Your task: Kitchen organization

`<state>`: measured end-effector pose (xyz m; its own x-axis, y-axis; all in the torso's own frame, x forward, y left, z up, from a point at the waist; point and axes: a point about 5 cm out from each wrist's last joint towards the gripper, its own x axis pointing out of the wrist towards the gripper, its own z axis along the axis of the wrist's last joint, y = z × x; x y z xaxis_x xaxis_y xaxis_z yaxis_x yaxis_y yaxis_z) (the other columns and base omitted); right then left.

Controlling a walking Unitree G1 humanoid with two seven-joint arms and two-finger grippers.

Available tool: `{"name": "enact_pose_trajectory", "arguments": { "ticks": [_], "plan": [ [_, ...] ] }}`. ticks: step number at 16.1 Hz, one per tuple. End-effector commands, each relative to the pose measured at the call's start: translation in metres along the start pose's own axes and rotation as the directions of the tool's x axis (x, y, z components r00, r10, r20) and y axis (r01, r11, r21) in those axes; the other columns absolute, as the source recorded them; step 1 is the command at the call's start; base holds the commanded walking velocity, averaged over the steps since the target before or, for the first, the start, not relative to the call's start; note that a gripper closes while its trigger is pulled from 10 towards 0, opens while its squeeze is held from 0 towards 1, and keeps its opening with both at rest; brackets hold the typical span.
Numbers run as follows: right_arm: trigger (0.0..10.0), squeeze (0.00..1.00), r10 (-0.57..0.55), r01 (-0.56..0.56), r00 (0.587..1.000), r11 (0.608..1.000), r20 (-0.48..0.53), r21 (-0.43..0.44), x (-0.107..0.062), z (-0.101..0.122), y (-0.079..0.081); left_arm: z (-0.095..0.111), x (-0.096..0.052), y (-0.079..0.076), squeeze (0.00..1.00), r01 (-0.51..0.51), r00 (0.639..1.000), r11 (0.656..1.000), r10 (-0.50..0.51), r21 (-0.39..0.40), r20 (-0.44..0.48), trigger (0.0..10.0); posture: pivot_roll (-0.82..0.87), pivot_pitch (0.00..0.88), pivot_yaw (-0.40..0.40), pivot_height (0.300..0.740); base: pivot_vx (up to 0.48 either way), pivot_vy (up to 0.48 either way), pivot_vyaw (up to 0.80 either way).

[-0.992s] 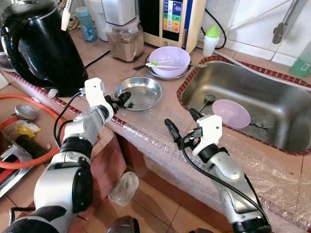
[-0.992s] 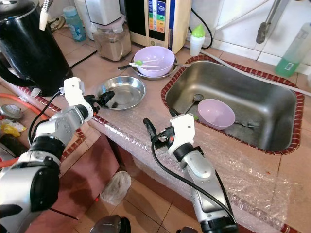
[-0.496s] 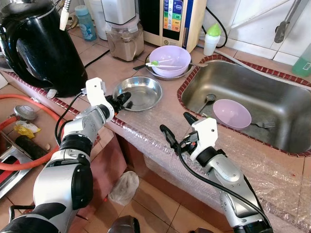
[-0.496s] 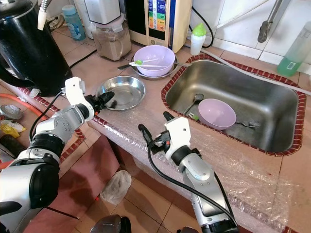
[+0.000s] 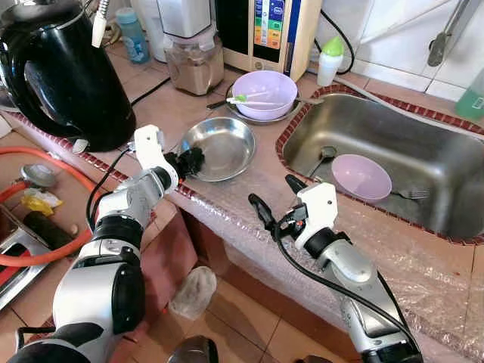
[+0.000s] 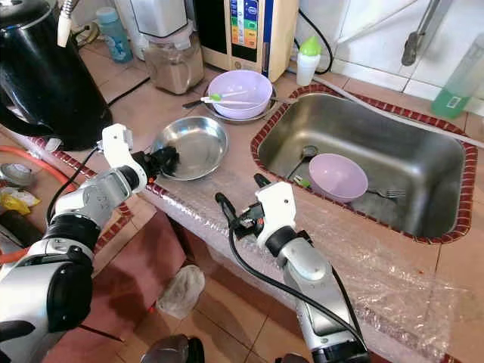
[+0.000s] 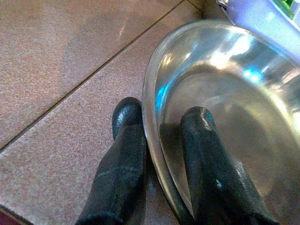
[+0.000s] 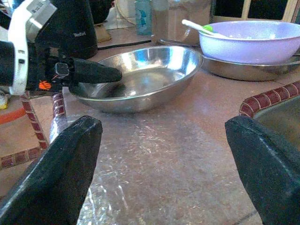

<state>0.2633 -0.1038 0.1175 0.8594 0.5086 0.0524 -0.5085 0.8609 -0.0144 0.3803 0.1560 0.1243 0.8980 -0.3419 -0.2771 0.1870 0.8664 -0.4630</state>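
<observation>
A shiny steel bowl [image 5: 221, 144] sits on the tiled counter, its near rim tipped down. My left gripper [image 5: 185, 160] is shut on that rim; in the left wrist view one finger [image 7: 123, 154] lies outside the steel bowl [image 7: 234, 93] and the other inside. My right gripper [image 5: 272, 192] hovers open at the counter's front edge, in front of the sink [image 5: 423, 132], with nothing between its fingers [image 8: 65, 164]. A purple bowl [image 5: 263, 94] holding a green and white utensil stands on a steel plate behind. A second purple bowl [image 5: 361, 176] lies in the sink.
A black kettle [image 5: 64, 72] stands left of the steel bowl. A blender jar [image 5: 193, 64], a water purifier [image 5: 265, 30] and a small green-capped bottle [image 5: 327, 62] line the back. A fork [image 5: 412, 194] and a spoon [image 5: 321, 155] lie in the sink. Clear film covers the counter edge.
My left gripper has closed on the steel bowl's near rim, and the bowl now tilts down on that side. My right gripper drifted slightly left and lower, still open.
</observation>
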Motion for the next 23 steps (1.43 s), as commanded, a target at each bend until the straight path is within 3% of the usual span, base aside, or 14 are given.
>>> {"name": "enact_pose_trajectory", "arguments": {
  "ticks": [1, 7, 8, 10, 12, 14, 16, 18, 19, 20, 23],
  "plan": [
    [10.0, 0.00, -0.041, 0.041, 0.999, 0.999, 0.000, -0.001, 0.000, -0.001, -0.005, -0.021, 0.000, 0.001, 0.00, 0.000, 0.998, 1.000, -0.001, -0.014, -0.068, 0.0, -0.02, 0.065, 0.089, 0.740, 0.000, 0.000, 0.00],
    [10.0, 0.00, -0.185, 0.185, 0.983, 0.982, -0.002, 0.036, 0.001, -0.004, -0.024, -0.036, 0.004, -0.014, 0.00, 0.050, 0.997, 0.998, -0.052, -0.034, -0.063, 0.0, -0.07, 0.041, 0.093, 0.740, 0.000, 0.000, 0.00],
    [10.0, 0.00, -0.202, 0.202, 0.979, 0.978, -0.001, 0.049, 0.001, -0.005, -0.028, -0.033, 0.006, -0.018, 0.00, 0.059, 0.998, 0.998, -0.060, -0.033, -0.019, 0.0, -0.08, 0.037, 0.089, 0.740, 0.000, 0.000, 0.00],
    [10.0, 0.00, -0.243, 0.240, 0.970, 0.958, 0.003, 0.158, 0.004, -0.003, -0.035, -0.031, 0.007, -0.026, 0.00, 0.097, 0.994, 0.995, -0.096, -0.006, 0.043, 0.0, -0.08, 0.034, 0.076, 0.740, 0.000, 0.000, 0.00],
    [10.0, 0.00, -0.209, 0.187, 0.976, 0.949, 0.060, 0.255, 0.019, 0.012, -0.033, -0.024, 0.007, -0.035, 0.00, 0.148, 0.978, 0.989, -0.148, 0.009, 0.147, 0.0, -0.09, 0.034, 0.061, 0.740, 0.000, 0.000, 0.00],
    [10.0, 0.00, -0.198, 0.173, 0.978, 0.948, 0.068, 0.268, 0.024, 0.015, -0.034, -0.023, 0.007, -0.040, 0.00, 0.169, 0.972, 0.985, -0.172, 0.029, 0.163, 0.0, -0.10, 0.032, 0.056, 0.740, 0.000, 0.000, 0.00],
    [10.0, 0.00, -0.191, 0.162, 0.979, 0.936, 0.065, 0.314, 0.039, 0.018, -0.037, -0.015, 0.008, -0.063, 0.00, 0.274, 0.930, 0.961, -0.274, 0.031, 0.244, 0.0, -0.09, 0.018, 0.049, 0.740, 0.000, 0.000, 0.00],
    [10.0, 0.00, -0.190, 0.161, 0.980, 0.934, 0.063, 0.318, 0.041, 0.018, -0.038, -0.012, 0.008, -0.068, 0.00, 0.306, 0.914, 0.951, -0.304, 0.034, 0.269, 0.0, -0.08, 0.012, 0.044, 0.740, 0.000, 0.000, 0.00],
    [1.9, 0.00, -0.196, 0.168, 0.979, 0.932, 0.057, 0.320, 0.043, 0.019, -0.042, -0.008, 0.007, -0.072, 0.00, 0.317, 0.899, 0.948, -0.314, 0.039, 0.304, 0.0, -0.08, 0.000, 0.036, 0.740, 0.000, 0.000, 0.00],
    [0.0, 0.00, -0.202, 0.175, 0.978, 0.930, 0.050, 0.322, 0.044, 0.019, -0.046, -0.005, 0.007, -0.073, 0.00, 0.324, 0.890, 0.945, -0.319, 0.041, 0.327, 0.0, -0.08, 0.000, 0.035, 0.740, 0.000, 0.000, 0.00],
    [0.0, 0.00, -0.223, 0.203, 0.974, 0.928, 0.029, 0.311, 0.046, 0.021, -0.060, 0.001, 0.004, -0.076, 0.00, 0.332, 0.870, 0.942, -0.325, 0.048, 0.370, 0.0, -0.09, 0.000, 0.044, 0.740, 0.000, 0.000, 0.00]
  ]
}}
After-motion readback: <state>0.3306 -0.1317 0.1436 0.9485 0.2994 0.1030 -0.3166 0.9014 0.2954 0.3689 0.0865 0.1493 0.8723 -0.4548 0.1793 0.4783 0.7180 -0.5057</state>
